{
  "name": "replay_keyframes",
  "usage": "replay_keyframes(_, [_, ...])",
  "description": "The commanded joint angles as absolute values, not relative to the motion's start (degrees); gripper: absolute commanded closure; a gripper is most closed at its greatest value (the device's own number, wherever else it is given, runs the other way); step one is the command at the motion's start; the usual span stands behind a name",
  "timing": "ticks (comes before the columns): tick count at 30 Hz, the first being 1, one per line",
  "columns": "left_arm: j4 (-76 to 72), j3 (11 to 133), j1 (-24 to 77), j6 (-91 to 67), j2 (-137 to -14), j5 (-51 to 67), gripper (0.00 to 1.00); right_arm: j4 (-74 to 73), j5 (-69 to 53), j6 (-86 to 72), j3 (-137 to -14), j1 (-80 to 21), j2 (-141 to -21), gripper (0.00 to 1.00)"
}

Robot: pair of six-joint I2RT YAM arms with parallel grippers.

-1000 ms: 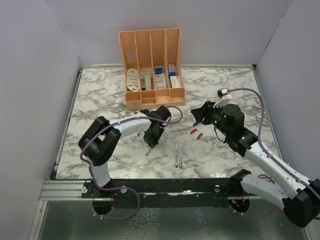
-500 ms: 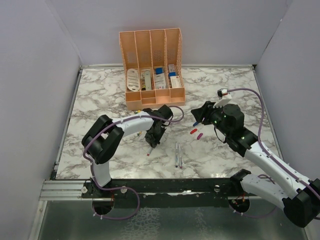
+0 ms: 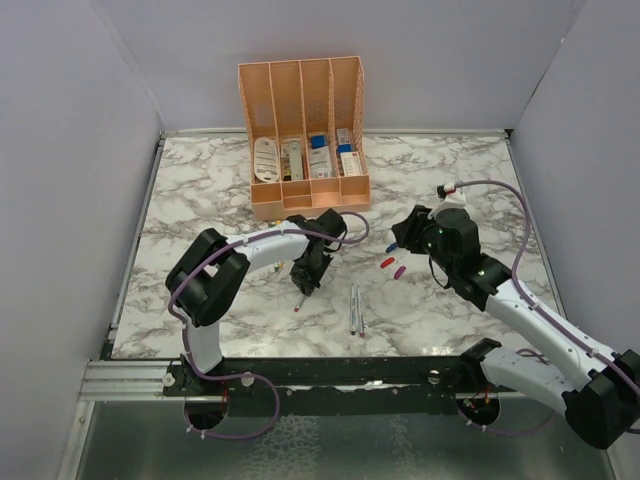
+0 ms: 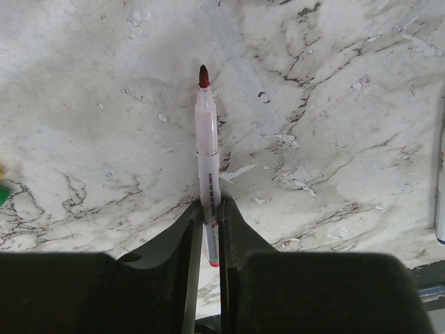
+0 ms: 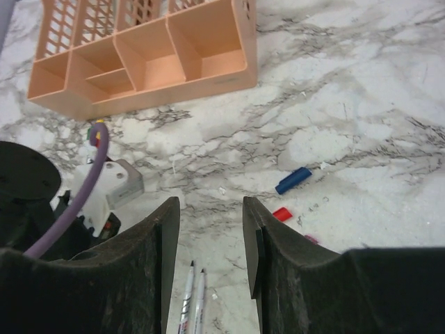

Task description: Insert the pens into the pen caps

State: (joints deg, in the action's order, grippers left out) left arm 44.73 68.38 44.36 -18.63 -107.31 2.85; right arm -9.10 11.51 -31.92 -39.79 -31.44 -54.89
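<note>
1. The left gripper (image 4: 207, 233) is closed tight on the red-tipped pen (image 4: 207, 160). It holds the pen near its back end, and the bare tip points away over the bench (image 4: 334, 104). In the top view the pen slants down with its back end low. I cannot tell whether the tip touches the marble.
2. At the left edge of the left wrist view there is a green sliver and a yellow one. They may be caps but are too cut off to tell.
3. Between the arms, two pens (image 3: 353, 305) lie side by side on the bench. Both look uncapped.
4. To their right, the red cap (image 3: 387, 262) and the magenta cap (image 3: 399, 271) lie loose and close together. The blue cap (image 3: 393, 245) lies just beyond them. All three are apart from any pen.
5. The right gripper (image 5: 208, 209) is partly open and holds nothing. It hangs over the bench near the three caps.
6. Judged from this, the task is at its start. One pen is picked up, and no pen shows a cap on it. The red cap that matches the held pen lies well to its right, so every pairing is left to do. Only three pens are visible.
</note>
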Motion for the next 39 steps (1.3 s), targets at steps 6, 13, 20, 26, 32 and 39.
replay_keyframes(6, [32.25,63.56,45.02,-21.56,-107.59,3.63,1.0,-16.53,17.59,-35.83,-41.82,-31.46,-61.22,0.6])
replay_keyframes(13, [33.56,66.43,44.72,-23.06,-100.19,-0.32,1.0,-16.94,13.36,-35.6,-42.51,-31.46,-67.36,0.65])
replay_keyframes(20, [33.0,66.7,44.64,-24.26,-92.36,-5.35,1.0,-16.0,11.39,-34.41,-43.89,-31.46,-71.96,0.65])
replay_keyframes(26, [29.12,63.23,44.52,-25.68,-84.99,-10.12,1.0,-17.06,8.93,-36.79,-45.62,-31.42,-78.24,0.67])
replay_keyframes(32, [23.04,58.47,44.09,-28.39,-78.52,-10.4,1.0,-17.5,9.77,-38.2,-45.91,-31.46,-79.68,0.68])
replay_keyframes(39, [19.11,56.9,43.9,-29.19,-77.23,-8.74,1.0,-20.23,10.41,-40.96,-47.0,-31.42,-82.39,0.69])
